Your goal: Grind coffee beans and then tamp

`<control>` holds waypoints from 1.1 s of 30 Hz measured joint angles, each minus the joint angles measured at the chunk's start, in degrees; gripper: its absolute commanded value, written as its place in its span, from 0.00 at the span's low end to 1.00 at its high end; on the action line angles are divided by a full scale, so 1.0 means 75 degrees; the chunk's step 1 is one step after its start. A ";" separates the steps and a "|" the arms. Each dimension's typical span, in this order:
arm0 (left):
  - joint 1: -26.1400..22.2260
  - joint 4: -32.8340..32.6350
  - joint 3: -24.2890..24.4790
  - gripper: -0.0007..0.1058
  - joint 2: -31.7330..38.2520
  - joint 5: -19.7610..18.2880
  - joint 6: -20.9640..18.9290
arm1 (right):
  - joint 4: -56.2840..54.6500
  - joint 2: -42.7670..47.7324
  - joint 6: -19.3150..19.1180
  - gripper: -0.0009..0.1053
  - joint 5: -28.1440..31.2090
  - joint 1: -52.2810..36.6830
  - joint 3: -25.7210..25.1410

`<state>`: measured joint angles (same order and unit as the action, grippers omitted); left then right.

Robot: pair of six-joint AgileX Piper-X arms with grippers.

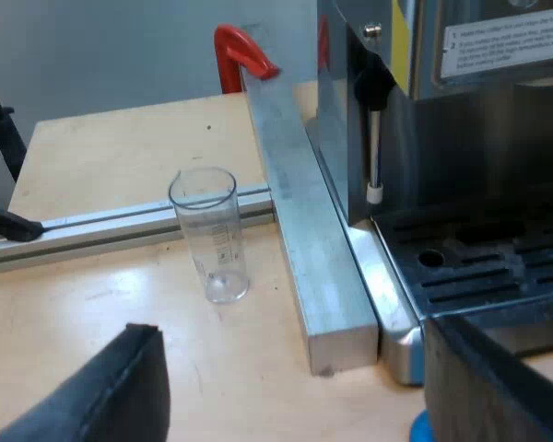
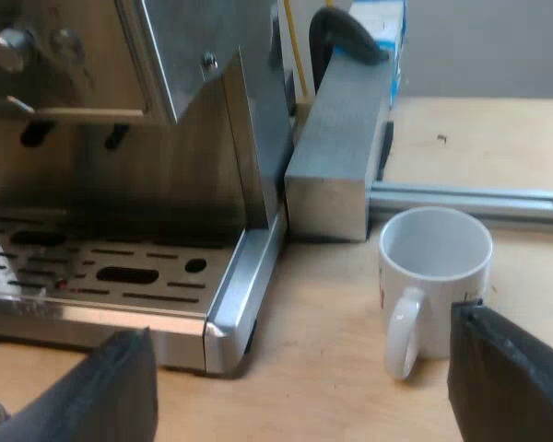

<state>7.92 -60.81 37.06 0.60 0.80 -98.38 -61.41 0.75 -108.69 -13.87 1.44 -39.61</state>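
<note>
Beside the espresso machine (image 1: 461, 138), left gripper (image 1: 290, 364) and right gripper (image 2: 300, 350) are hovering, fingers apart, empty; grinding is seemingly awaiting a reach.

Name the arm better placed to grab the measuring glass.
Left. The measuring glass stands upright just ahead of the open left gripper; the right gripper faces the mug instead.

Left gripper (image 1: 290, 331) with fingers spread wide, empty, right gripper (image 2: 297, 324) with fingers likewise apart, empty
</note>
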 measured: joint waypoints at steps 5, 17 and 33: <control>0.0000 0.0361 -0.1049 0.58 0.0024 0.0017 0.0011 | 0.0065 0.0000 0.0000 0.64 0.0276 0.0000 0.0624; 0.0000 0.0932 -0.1364 0.58 0.0011 0.0017 0.0022 | 0.0109 -0.0014 0.0000 0.64 0.0356 0.0000 0.1239; 0.0000 0.0932 -0.1364 0.58 0.0011 0.0017 0.0022 | 0.0162 -0.0014 0.0000 0.64 0.0392 0.0000 0.1241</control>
<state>7.92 -53.82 26.83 0.68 0.92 -98.21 -60.20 0.64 -108.69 -10.93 1.44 -30.31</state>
